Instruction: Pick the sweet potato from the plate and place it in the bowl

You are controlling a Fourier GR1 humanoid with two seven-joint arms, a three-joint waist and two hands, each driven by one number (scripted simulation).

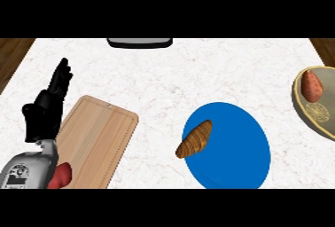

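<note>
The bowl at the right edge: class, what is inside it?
A sweet potato lies inside the bowl; a pale patterned patch shows on its floor. The bowl's right part is cut off, unseen.

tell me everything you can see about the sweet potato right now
The sweet potato is an orange-red, elongated tuber with tapered ends and a slightly mottled skin. It lies roughly upright in the view, inside the tan bowl at the counter's right edge, resting against the bowl's upper inner wall. The bowl is cut off by the view's edge. No hand touches it; only the left hand shows, open, far to the left.
</note>
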